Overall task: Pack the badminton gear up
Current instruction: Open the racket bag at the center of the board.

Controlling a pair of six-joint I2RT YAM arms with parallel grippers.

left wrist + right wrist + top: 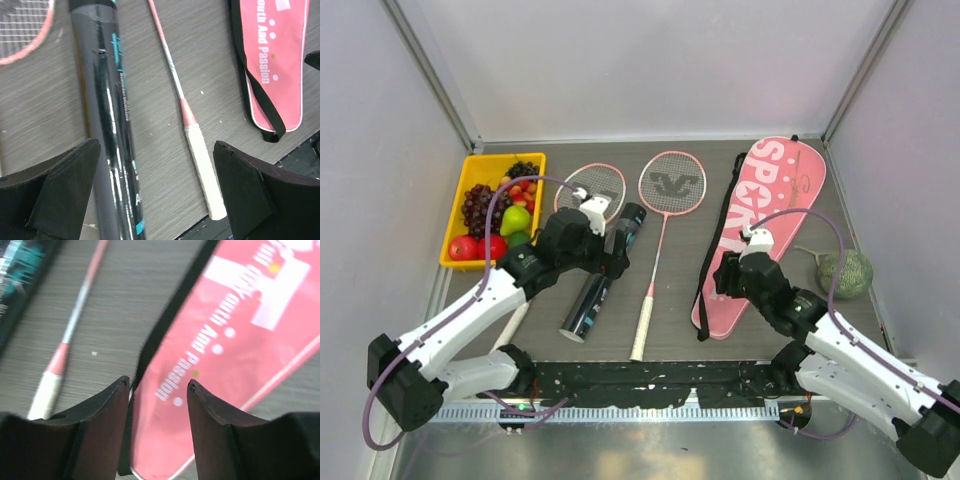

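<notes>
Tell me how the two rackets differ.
The left racket is partly covered by the left arm; the right racket shows whole. The left racket lies left of the tube, the right racket right of it. The left racket slants more; the right racket lies nearer straight. Both have pink frames and white handles, heads pointing away from the arms.

My left arm (470, 310) stretched forward and inward, left gripper (156, 145) spread wide, my right arm (860, 355) angled toward centre, right gripper (157, 381) tilted down, jaws partly parted
</notes>
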